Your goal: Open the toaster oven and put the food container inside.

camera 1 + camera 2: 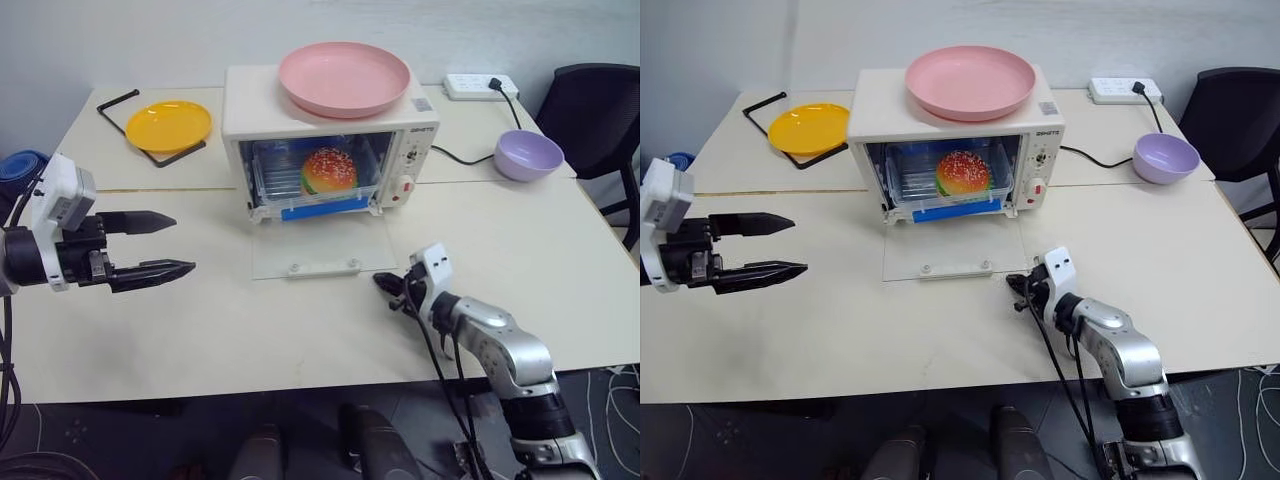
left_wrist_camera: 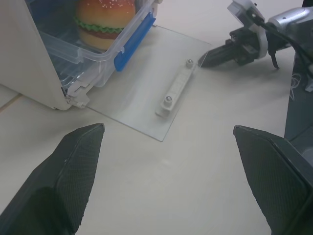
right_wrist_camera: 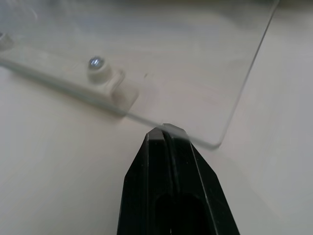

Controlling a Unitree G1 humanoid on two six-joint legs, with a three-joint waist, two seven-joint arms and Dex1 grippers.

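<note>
From the head camera, the toaster oven [image 1: 330, 135] stands toward the back middle of the pale tabletop [image 1: 200, 330] with its glass door [image 1: 320, 245] folded down flat onto the surface, the white bar handle [image 1: 322, 268] at the door's near edge. The food container [image 1: 320, 172] sits inside the oven's cavity, the sesame-bun hamburger [image 1: 329, 170] showing through its clear wall and a blue clip [image 1: 322, 207] along its front. A pink plate [image 1: 344, 78] rests on the oven's roof; a yellow plate [image 1: 168, 126] lies on a black wire stand at the back left, a purple bowl [image 1: 529, 154] stands to the right of the oven, and a white power strip [image 1: 481, 87] lies behind it near the wall. The left pincer [image 1: 160, 243] hangs above the tabletop well to the left of the door, its two black fingers spread wide and holding nothing. The right pincer [image 1: 386, 284] sits low just beside the door's near right corner, fingers pressed together and empty. In the left wrist view, the spread fingers [image 2: 73, 171] frame the door, the handle with its two screws, the oven's lower corner and the container with its blue clip, and the right pincer [image 2: 210, 56] points at the door's edge. In the right wrist view, the shut fingertips [image 3: 168, 139] lie right at the rounded corner of the glass door, near one end of the handle [image 3: 105, 81]; whether they touch the glass cannot be told.
</note>
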